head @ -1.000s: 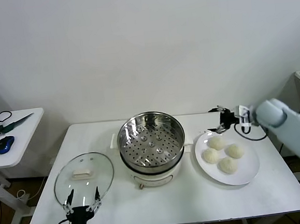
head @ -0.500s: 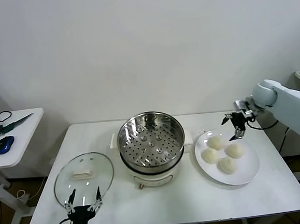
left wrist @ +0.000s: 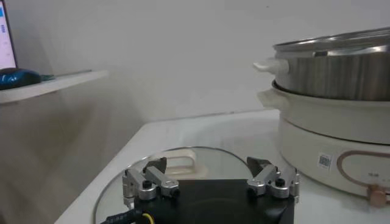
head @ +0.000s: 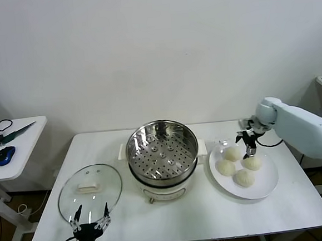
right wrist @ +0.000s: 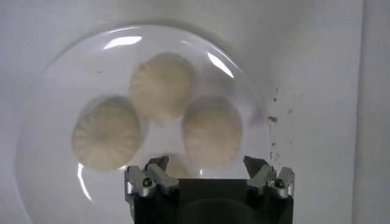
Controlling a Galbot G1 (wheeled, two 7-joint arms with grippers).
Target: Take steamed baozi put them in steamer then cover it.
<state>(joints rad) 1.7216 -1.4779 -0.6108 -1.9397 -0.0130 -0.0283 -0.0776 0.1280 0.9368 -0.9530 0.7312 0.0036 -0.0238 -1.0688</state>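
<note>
My right gripper (head: 246,143), spread wide and empty, hovers over four cream-white pleated buns (head: 240,165) on the flat white plate (head: 269,187), at three o'clock from the empty shiny steel steamer pot (head: 162,151). Nothing loaded; clear glass lid (head: 89,190) lies at eight o'clock, left gripper (head: 90,222) wide beside it.

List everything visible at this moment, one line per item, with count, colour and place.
steamed baozi: four, cream-white, on the plate.
plate: one, white, table's right part.
steamer: one, shiny steel on cream base, uncovered, table centre.
cover: one, clear glass with cream handle, flat on the table's left part.
table: one, white.
side table: one, white, far left, bearing a blue mouse and cables.
left gripper: open, at the table's near edge by the cover.
right gripper: open, above the baozi plate.
</note>
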